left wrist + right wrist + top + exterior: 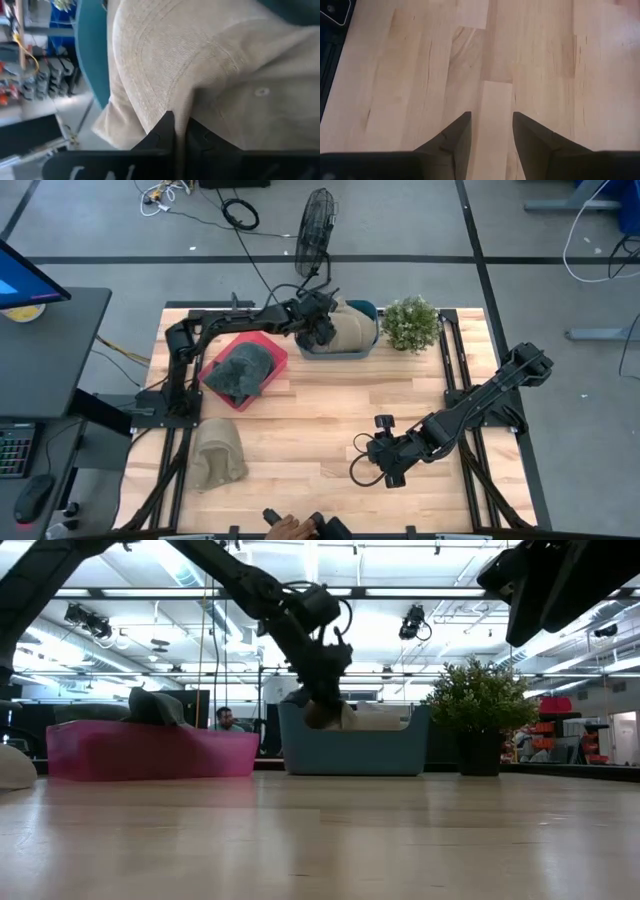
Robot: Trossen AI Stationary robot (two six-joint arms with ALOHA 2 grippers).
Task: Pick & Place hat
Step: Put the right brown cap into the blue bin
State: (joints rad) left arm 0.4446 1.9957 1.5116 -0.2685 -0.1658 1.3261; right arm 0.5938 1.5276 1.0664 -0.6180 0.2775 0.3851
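Note:
A beige corduroy hat [352, 330] lies in the blue-grey bin [340, 351] at the far middle of the table; it fills the left wrist view [210, 65]. My left gripper [322, 330] is at the bin's left end, shut on this hat. A dark green hat [240, 370] lies in the pink bin [275, 375]. Another beige hat [218, 455] rests on the table at the near left. My right gripper [362, 468] is open and empty above the bare table at the near right. My left gripper pinches a fold of the beige hat's cloth [182, 102] between its two shut fingers, near the hat's brim seam. The fingers come down into the bin from above [320, 700]. The hat sits within the bin's walls.
A potted green plant [410, 323] stands right of the blue-grey bin. A fan [315, 235] stands beyond the table's far edge. A person's hand [285, 527] shows at the near edge. Bare wood lies in the table's middle.

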